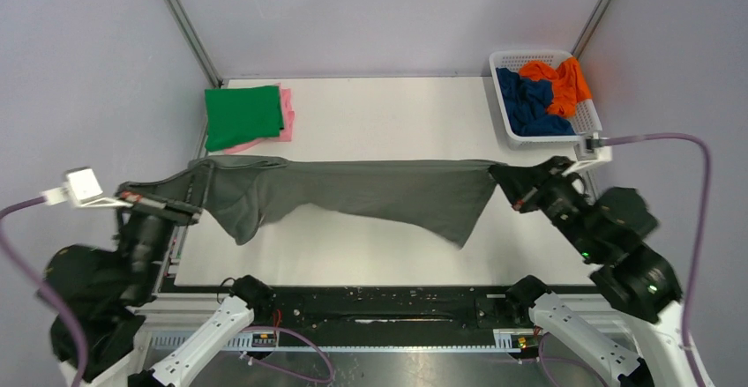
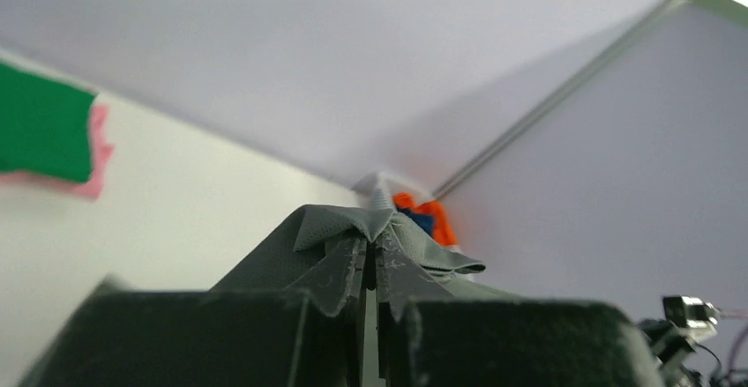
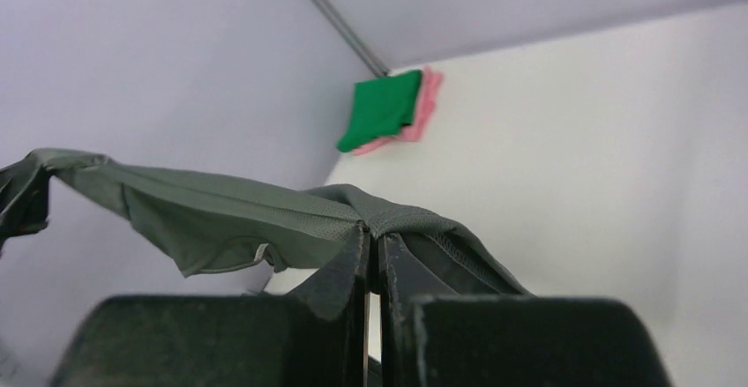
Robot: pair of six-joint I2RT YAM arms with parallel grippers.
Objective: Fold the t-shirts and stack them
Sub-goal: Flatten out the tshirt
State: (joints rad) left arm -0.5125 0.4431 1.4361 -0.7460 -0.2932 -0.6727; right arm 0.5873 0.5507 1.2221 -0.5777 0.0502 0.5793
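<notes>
Grey cloth strung across the middle: who has it on the left?

That's the left gripper [image 1: 194, 202], clamped on one end of the dark grey t-shirt [image 1: 370, 195]. Its arm comes in from the near left, raised high, fingers pointing right over the left edge of the surface [image 1: 379, 114].

And the shirt itself?

It is stretched left to right over the white surface, top edge taut and the rest sagging toward the near side. I cannot tell whether the hanging corner touches down.

The right end?

There the right gripper [image 1: 510, 184] is pinched tight on it, its arm reaching from the near right corner toward the far left.

What lies on the surface?

Far left, a folded green t-shirt [image 1: 243, 115] sits on a pink t-shirt [image 1: 286, 109]. Far right, a white basket [image 1: 529, 54] holds the navy t-shirt [image 1: 529, 105] and orange t-shirt [image 1: 564, 83], crumpled.

The room?

Pale grey walls, with metal posts [image 1: 181, 21] at the far corners.
</notes>
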